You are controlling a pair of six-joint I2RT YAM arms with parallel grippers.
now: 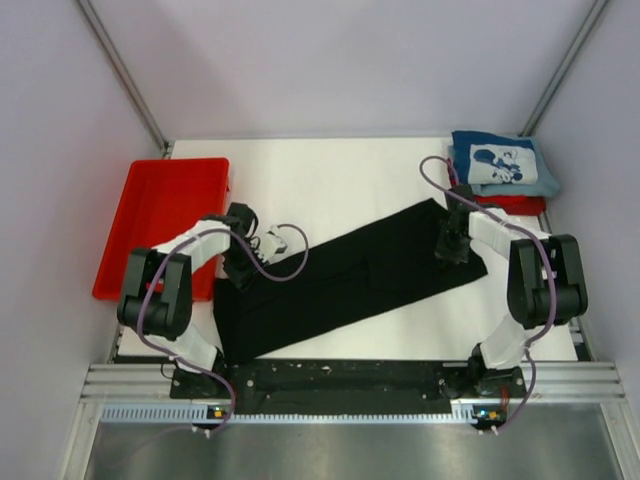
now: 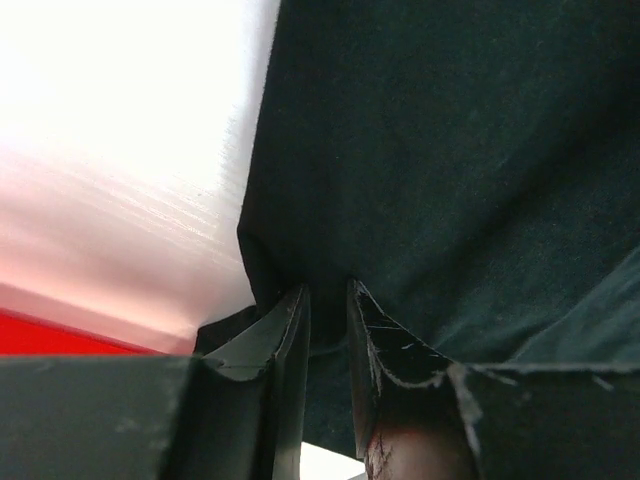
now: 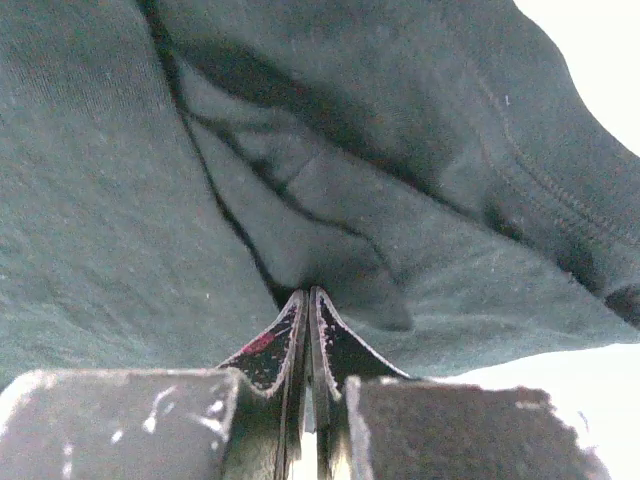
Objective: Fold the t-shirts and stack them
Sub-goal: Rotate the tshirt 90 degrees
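Observation:
The black t-shirt lies folded into a long band running slantwise across the white table, from near left to far right. My left gripper is at the band's left end; in the left wrist view its fingers stand a narrow gap apart with the cloth's edge between them. My right gripper is at the right end, shut, and the cloth puckers at its tips. A folded blue t-shirt with white print rests on a red t-shirt at the back right.
A red plastic tray sits at the left edge of the table, just beyond my left arm. Grey walls and metal frame posts close in the back and sides. A metal rail runs along the near edge by the arm bases.

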